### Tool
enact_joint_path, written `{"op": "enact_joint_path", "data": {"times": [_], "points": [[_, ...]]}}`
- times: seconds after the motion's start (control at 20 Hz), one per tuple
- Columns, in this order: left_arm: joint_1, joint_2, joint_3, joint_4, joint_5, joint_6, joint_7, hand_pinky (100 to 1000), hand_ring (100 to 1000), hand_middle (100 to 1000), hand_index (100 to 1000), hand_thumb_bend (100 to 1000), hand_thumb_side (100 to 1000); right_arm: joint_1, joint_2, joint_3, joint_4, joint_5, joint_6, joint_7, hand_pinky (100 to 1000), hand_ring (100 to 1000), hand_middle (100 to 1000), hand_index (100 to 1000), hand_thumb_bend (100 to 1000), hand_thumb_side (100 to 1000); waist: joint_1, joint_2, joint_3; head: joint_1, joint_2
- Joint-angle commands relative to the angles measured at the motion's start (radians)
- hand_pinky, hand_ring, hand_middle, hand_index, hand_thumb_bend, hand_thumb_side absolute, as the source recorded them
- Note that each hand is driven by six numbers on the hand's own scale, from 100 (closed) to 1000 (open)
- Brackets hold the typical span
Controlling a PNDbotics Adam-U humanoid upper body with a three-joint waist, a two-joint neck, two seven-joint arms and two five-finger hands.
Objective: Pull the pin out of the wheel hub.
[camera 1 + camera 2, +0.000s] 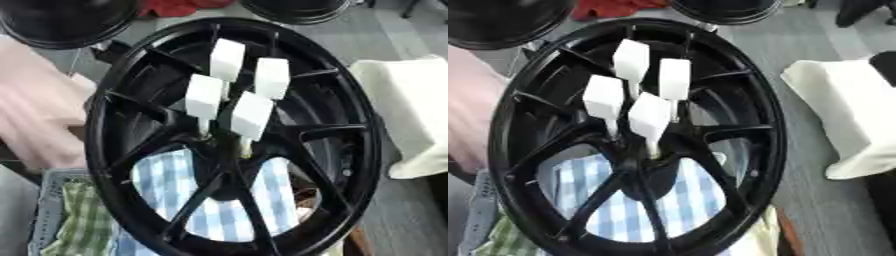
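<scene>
Grey floor [824,40], with a cream cloth [850,115] at right.

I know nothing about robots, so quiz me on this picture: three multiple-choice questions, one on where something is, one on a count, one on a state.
1. What shows through the wheel's lower spokes?
A. a blue-and-white checked cloth
B. a red toolbox
C. bare floor only

2. How many white pins stand in the hub?
A. two
B. four
C. six

3. Are the robot's hands on a pin?
A. both hands
B. one hand
C. no hand in view

Answers: 1 A, the checked cloth fills the lower gaps. 2 B, four white blocks on stems. 3 C, neither view shows a hand.
</scene>
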Motion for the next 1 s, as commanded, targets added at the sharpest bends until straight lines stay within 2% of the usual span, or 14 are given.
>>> {"op": "enact_joint_path", "data": {"times": [0.05,0.3,0.5,1.0], "points": [[-0.01,0.031,-0.002,-0.02,0.004,-0.002,-0.009,746,771,684,748,195,795,-0.053,-0.037,0.034,-0.006,0.003,-0.007,0.057,834,846,752,813,100,364,-0.003,-0.012,0.005,-0.012,-0.014],[-0.012,0.035,-0.005,-0.02,0.007,-0.001,-0.011,746,772,683,747,193,797,-0.156,0.001,0.114,-0.006,-0.002,0.008,0.13,834,844,751,813,100,386,-0.01,-0.011,0.016,-0.023,-0.013],[-0.01,0.035,-0.008,-0.02,0.007,0.002,-0.013,746,772,683,747,191,798,-0.233,0.043,0.17,-0.006,-0.016,0.041,0.17,833,842,749,812,100,399,-0.014,-0.012,0.018,-0.027,-0.01],[-0.006,0.034,-0.009,-0.02,0.008,0.005,-0.015,746,774,684,747,189,801,-0.392,0.15,0.271,-0.006,-0.011,0.204,0.171,828,838,744,813,100,390,-0.018,-0.017,0.021,-0.024,0.002]]}}
